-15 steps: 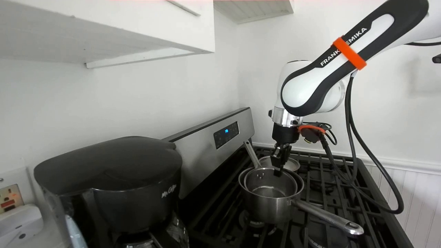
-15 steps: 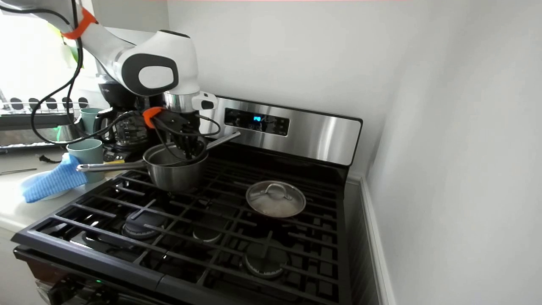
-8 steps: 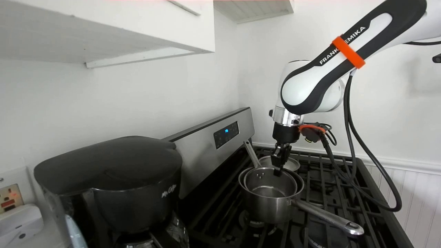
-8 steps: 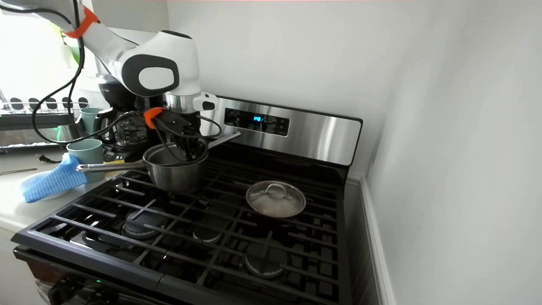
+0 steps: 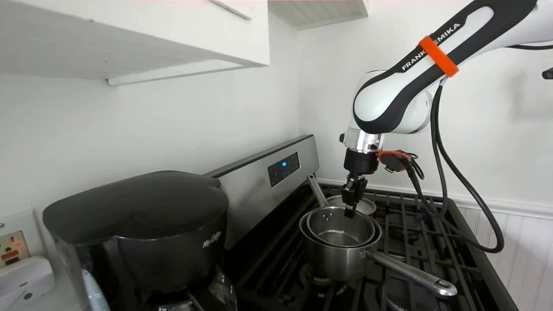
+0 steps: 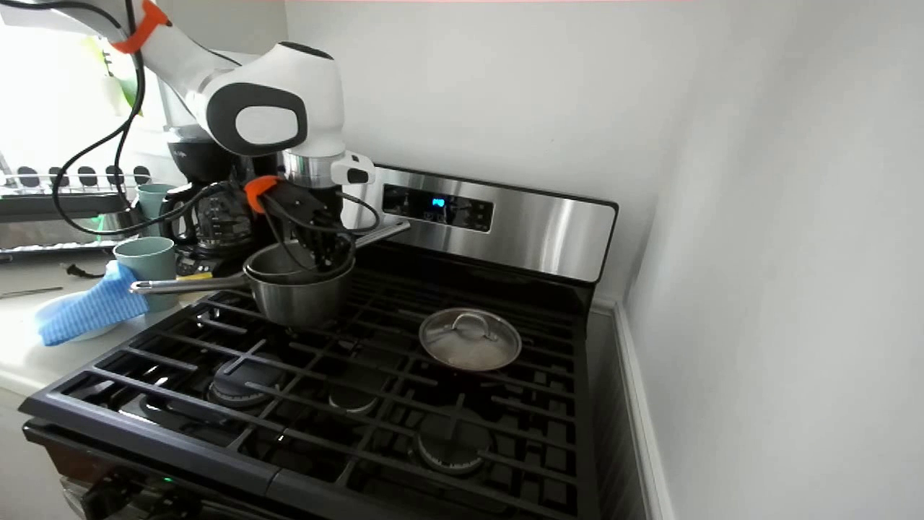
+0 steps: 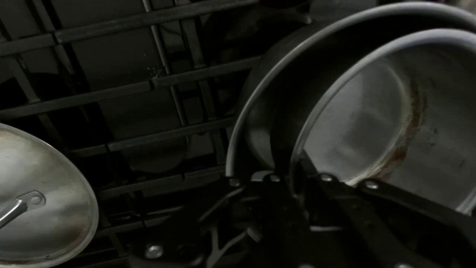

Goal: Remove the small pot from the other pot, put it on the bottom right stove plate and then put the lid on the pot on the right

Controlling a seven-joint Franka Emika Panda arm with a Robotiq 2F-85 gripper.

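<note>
The small steel pot (image 5: 339, 231) sits inside the larger steel pot (image 5: 337, 265), its rim slightly raised and its handle pointing at the stove's back panel. Both pots show in an exterior view, the small one (image 6: 278, 261) inside the larger one (image 6: 303, 303). My gripper (image 5: 350, 211) is shut on the small pot's rim, one finger inside the pot and one outside, as the wrist view (image 7: 293, 182) shows. The larger pot's handle points toward the stove's front left corner. The lid (image 6: 469, 339) lies on the rear right grate, its handle up; it also shows in the wrist view (image 7: 48, 193).
The front right burner (image 6: 455, 444) and front left burner (image 6: 245, 379) lie under black grates. The stove's back panel (image 6: 541, 238) rises behind. A coffee maker (image 5: 138, 224) stands beside the stove. A green cup (image 6: 148, 263) and blue cloth (image 6: 94, 310) are on the counter.
My gripper has risen slightly, and the small pot's rim has risen with it above the larger pot's rim. The larger pot and the lid have not visibly moved.
</note>
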